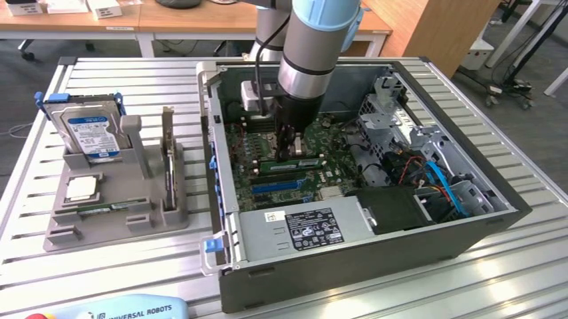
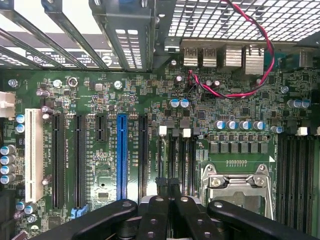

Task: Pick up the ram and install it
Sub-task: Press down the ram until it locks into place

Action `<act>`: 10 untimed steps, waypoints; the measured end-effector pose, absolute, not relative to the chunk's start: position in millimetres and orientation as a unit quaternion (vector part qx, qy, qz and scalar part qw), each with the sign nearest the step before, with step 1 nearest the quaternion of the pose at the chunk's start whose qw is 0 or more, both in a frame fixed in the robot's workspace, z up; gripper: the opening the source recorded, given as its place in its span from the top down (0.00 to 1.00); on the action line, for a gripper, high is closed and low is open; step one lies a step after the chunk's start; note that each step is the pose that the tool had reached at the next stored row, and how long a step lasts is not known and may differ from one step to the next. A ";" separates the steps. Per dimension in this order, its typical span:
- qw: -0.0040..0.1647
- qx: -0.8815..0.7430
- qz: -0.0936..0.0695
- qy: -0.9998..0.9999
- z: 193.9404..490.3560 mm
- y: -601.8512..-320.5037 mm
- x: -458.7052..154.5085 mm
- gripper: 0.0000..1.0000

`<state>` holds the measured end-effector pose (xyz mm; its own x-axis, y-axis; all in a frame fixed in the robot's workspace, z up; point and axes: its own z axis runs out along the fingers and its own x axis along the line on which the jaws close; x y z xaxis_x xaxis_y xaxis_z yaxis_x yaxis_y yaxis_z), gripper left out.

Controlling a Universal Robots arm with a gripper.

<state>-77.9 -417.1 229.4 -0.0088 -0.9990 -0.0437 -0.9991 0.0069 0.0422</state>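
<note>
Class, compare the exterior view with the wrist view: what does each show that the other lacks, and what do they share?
Exterior view alone: the grey holder beside the computer case, a hard drive standing in it, and the arm reaching into the case.

Wrist view alone: the white slot, the empty processor socket and the red wire near the rear ports.

Both: the green motherboard, its blue slot, and the shut gripper low over the board.
</note>
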 end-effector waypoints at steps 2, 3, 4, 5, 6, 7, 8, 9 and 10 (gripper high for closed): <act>0.001 -0.704 0.030 0.710 229.1 -417.1 -77.8 0.90; 0.001 -0.704 0.030 0.710 228.7 -417.0 -77.8 0.90; 0.001 -0.704 0.030 0.710 228.5 -417.1 -77.8 0.90; 0.001 -0.704 0.030 0.710 228.5 -417.1 -77.8 0.90; 0.001 -0.704 0.030 0.710 228.5 -417.1 -77.8 0.90; 0.001 -0.704 0.030 0.710 228.5 -417.1 -77.8 0.90; 0.001 -0.704 0.030 0.710 228.1 -417.0 -77.8 0.90; 0.001 -0.704 0.030 0.710 227.6 -417.0 -77.8 0.90; 0.001 -0.704 0.030 0.710 227.5 -417.1 -77.8 0.90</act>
